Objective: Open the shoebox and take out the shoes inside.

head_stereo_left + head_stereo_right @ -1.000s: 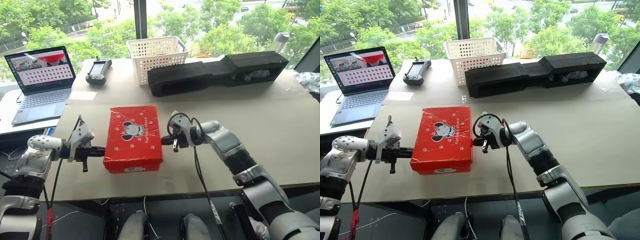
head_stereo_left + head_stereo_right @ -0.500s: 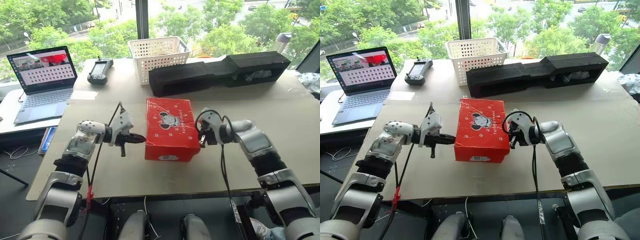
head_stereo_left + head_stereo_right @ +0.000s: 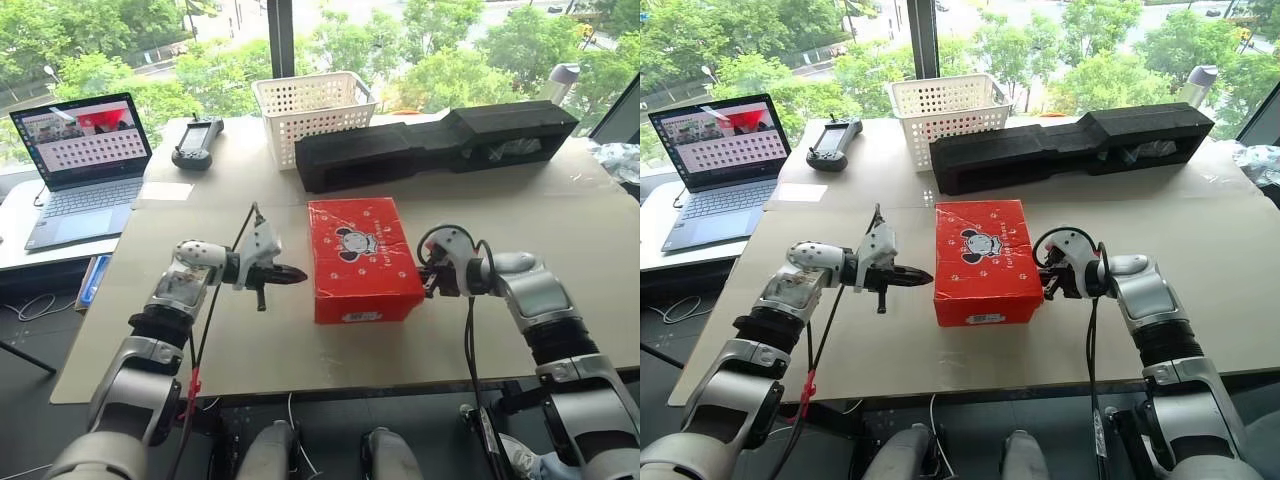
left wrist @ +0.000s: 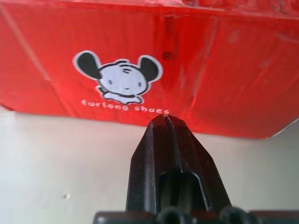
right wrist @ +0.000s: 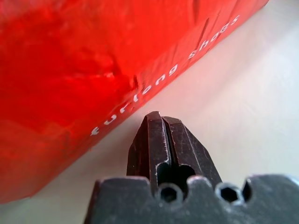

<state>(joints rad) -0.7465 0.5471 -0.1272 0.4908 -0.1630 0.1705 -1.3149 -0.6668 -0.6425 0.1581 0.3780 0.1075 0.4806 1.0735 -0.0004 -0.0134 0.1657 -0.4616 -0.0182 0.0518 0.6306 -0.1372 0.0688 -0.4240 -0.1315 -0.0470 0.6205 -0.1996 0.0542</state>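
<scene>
1. On the bench (image 3: 560, 220), near its middle and toward the near edge, lies the shoebox (image 3: 362, 255), red, lid down and shut.
2. The lid carries a black-and-white cartoon dog and small paw prints; a white label sits on the near end.
3. The shoes are hidden inside the closed box.
4. The left tool (image 3: 297, 274) is level with the box's left side, its two black fingers pressed together and holding nothing.
5. Its tip points at that side wall; the head views show a small gap of bare bench between tip and box.
6. In the left wrist view the closed tip sits just below the dog print and the words "furlong shoes" on the side wall.
7. The right tool (image 3: 1046, 284) is at the box's right side, near the front corner, fingers also closed and empty.
8. Whether its tip touches the box cannot be told; in the right wrist view it lies just beside the lower edge of the wall.
9. Behind the box, well apart, a long black foam block (image 3: 430, 145) runs across the bench.
10. A white basket (image 3: 312, 112) stands behind the block's left end.
11. A black controller (image 3: 197, 142) lies left of the basket.
12. An open laptop (image 3: 80, 160) sits on a lower side table at far left.
</scene>
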